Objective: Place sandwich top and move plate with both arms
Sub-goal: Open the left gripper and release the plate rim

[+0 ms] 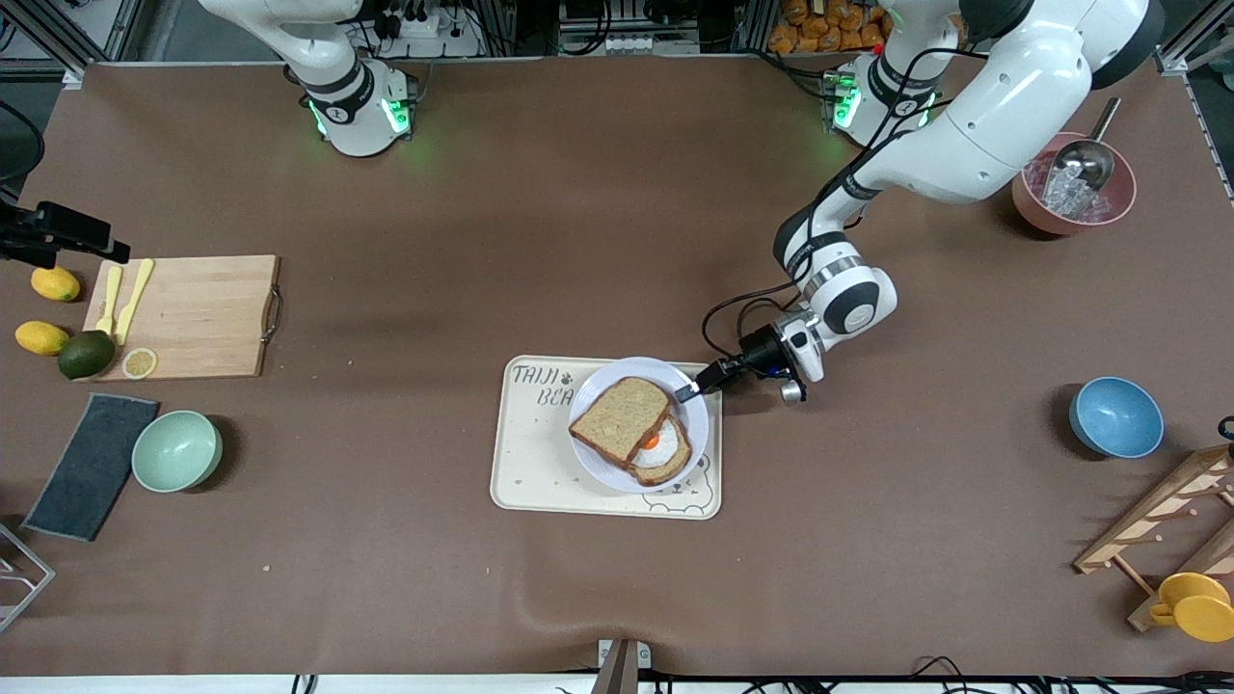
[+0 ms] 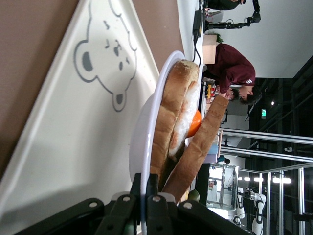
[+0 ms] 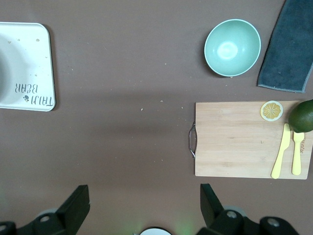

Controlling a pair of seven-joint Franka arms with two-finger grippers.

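Observation:
The lavender-white plate (image 1: 696, 424) is held just above the cream bear tray (image 1: 540, 463). The sandwich top (image 1: 620, 417), a brown wholegrain slice, lies tilted over the egg-topped slice (image 1: 663, 451) and covers most of it. My left gripper (image 1: 686, 392) is shut on the plate's rim at the edge toward the left arm's end. The left wrist view shows its jaws (image 2: 145, 196) clamping the thin rim (image 2: 146, 147), with the sandwich top (image 2: 205, 142) leaning on the egg (image 2: 188, 117). My right gripper (image 3: 145, 205) is open and empty, high over bare table between tray and cutting board.
A wooden cutting board (image 1: 183, 316) with yellow cutlery, a lemon slice and an avocado, a green bowl (image 1: 176, 450) and a dark cloth (image 1: 92, 466) lie toward the right arm's end. A blue bowl (image 1: 1115, 416), a pink bowl with a scoop (image 1: 1073, 183) and a wooden rack (image 1: 1171, 525) lie toward the left arm's end.

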